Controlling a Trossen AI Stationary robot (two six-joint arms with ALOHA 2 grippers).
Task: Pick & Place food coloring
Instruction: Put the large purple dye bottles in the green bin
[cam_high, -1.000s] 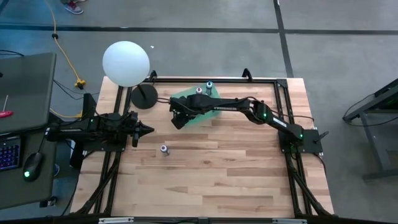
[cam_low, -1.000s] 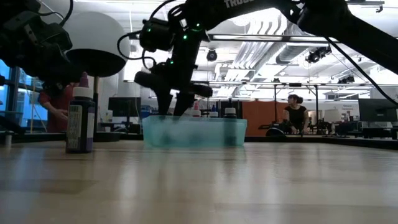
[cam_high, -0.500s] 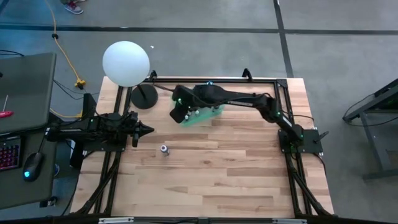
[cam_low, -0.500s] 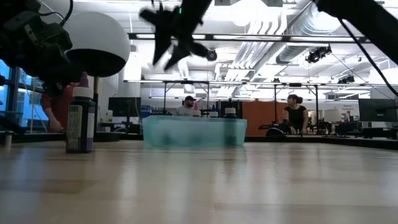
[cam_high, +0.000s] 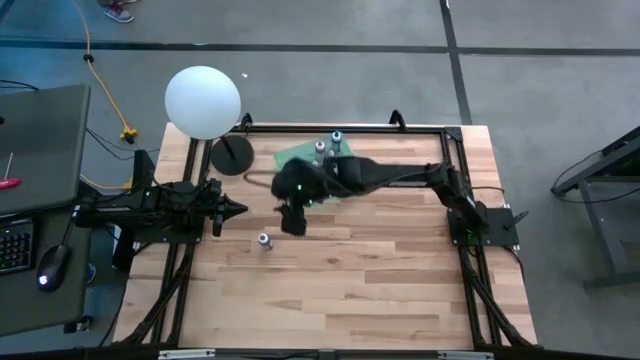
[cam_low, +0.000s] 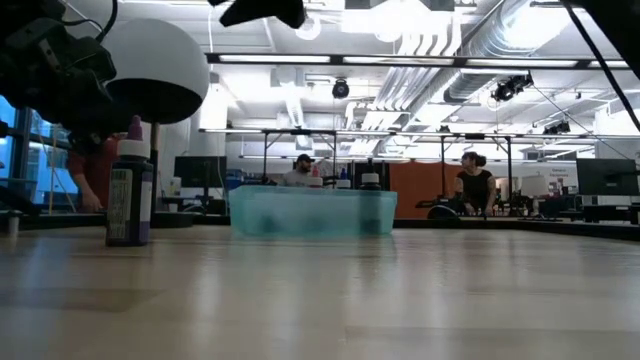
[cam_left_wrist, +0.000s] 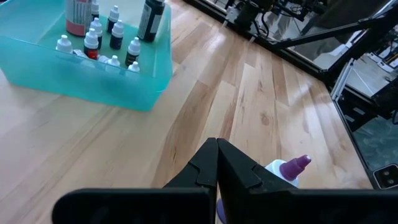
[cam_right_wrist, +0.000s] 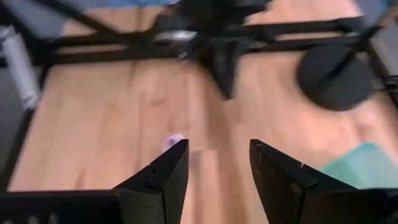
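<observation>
High view: right gripper (cam_high: 293, 222) hangs over the counter (cam_high: 380, 280) between the teal bin (cam_high: 292, 158) and the lone purple bottle (cam_high: 264, 241), nothing in it. Left gripper (cam_high: 238, 209) is parked at the left edge, near that bottle. Low view: bottle (cam_low: 130, 190) stands upright, dark body, pointed purple cap; bin (cam_low: 312, 211) is translucent plastic, straight walls, more bottles poking above the rim. Left wrist view: left gripper (cam_left_wrist: 217, 163) has its fingers pressed together, empty; bin (cam_left_wrist: 149, 74) holds a cluster of tiny white-capped bottles (cam_left_wrist: 102, 43); purple cap (cam_left_wrist: 292, 168) just beside the fingers. Right wrist view: right gripper (cam_right_wrist: 217, 163) fingers spread wide, empty, bottle (cam_right_wrist: 174, 142) ahead on smooth wood planks. Risk: bottle is tall, narrow and slick, so an off-center descent likely tips it, and it could roll toward the left arm.
</observation>
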